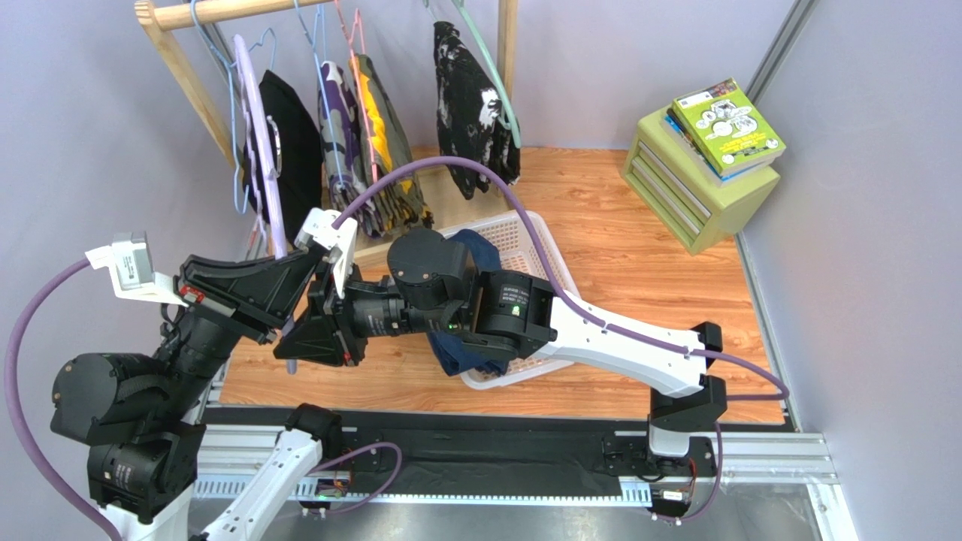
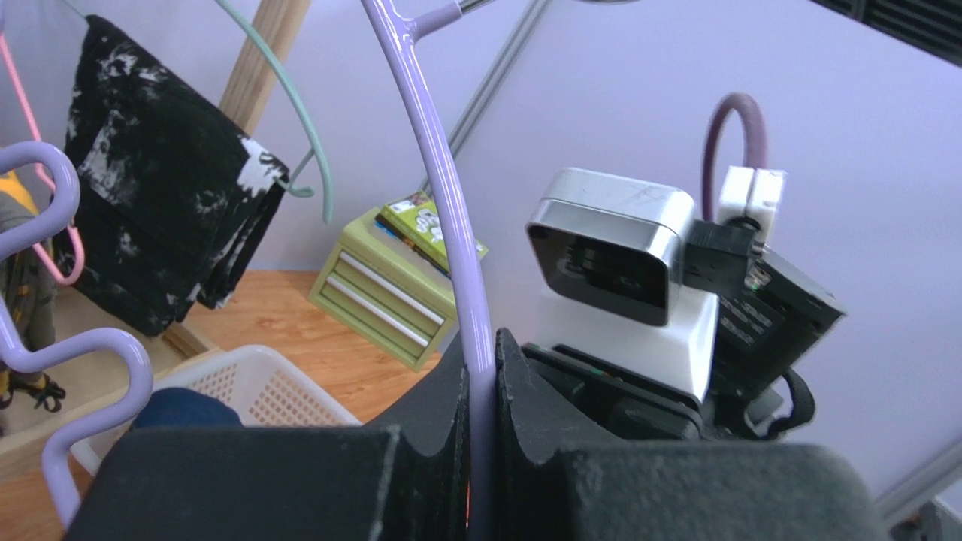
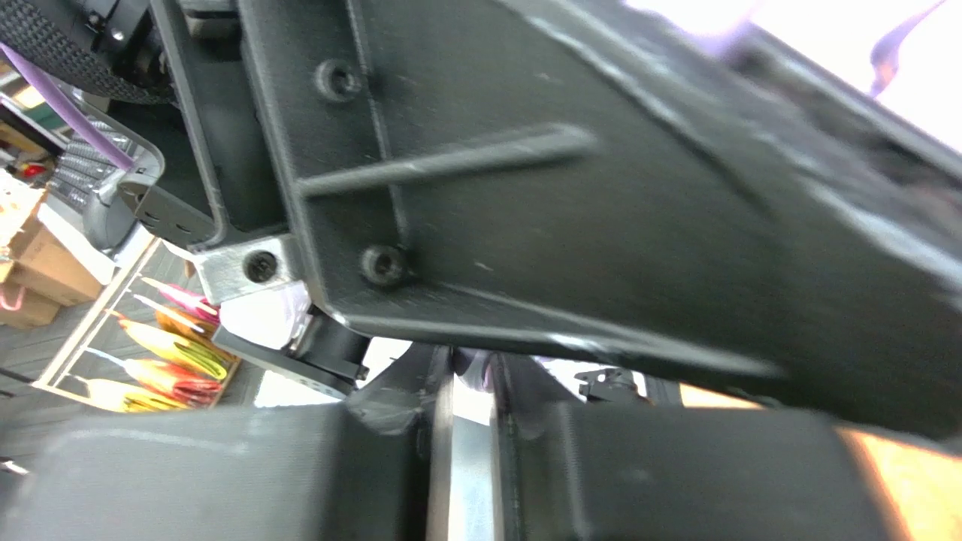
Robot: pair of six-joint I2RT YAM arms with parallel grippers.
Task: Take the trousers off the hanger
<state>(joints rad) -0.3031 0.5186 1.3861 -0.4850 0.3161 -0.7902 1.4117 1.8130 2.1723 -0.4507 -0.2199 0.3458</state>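
Observation:
The lilac hanger (image 1: pixel 258 147) stands upright in front of the rack's left part, with nothing on it. My left gripper (image 1: pixel 303 268) is shut on its wire, which shows in the left wrist view (image 2: pixel 446 203) running down between the jaws (image 2: pixel 482 383). My right gripper (image 1: pixel 296 338) sits just below the left one. In the right wrist view its jaws (image 3: pixel 472 389) stand almost closed, with a lilac bit of the hanger (image 3: pixel 480 377) at the tips. The navy trousers (image 1: pixel 454 358) lie in the white basket (image 1: pixel 531 242), partly under my right arm. They also show in the left wrist view (image 2: pixel 186 408).
A wooden rack (image 1: pixel 186 14) at the back holds a black garment (image 1: pixel 288 135), other clothes and a black-and-white blotched garment (image 1: pixel 474 102). A green drawer unit (image 1: pixel 689 186) with books (image 1: pixel 726 126) stands at the far right. Walls close both sides.

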